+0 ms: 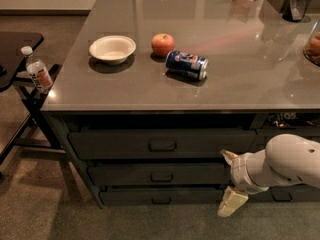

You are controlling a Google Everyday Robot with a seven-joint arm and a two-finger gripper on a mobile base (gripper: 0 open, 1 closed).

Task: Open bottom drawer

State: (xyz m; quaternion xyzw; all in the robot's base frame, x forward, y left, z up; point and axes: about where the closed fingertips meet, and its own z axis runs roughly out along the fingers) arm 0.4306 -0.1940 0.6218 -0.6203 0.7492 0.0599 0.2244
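Observation:
The bottom drawer (150,196) is the lowest, slimmest dark grey front of the three-drawer stack under the counter, with a small centre handle (161,200). It looks closed. My gripper (228,180) is in front of the right end of this stack, level with the middle and bottom drawers, to the right of the handle and apart from it. Its cream fingers (231,202) are spread, one up and one down, with nothing between them. The white arm (285,161) comes in from the right.
On the grey counter (250,84) are a white bowl (112,48), an apple (163,44) and a blue can on its side (187,64). A water bottle (37,71) stands on a black side table at the left. A neighbouring drawer stack (285,196) is behind my arm.

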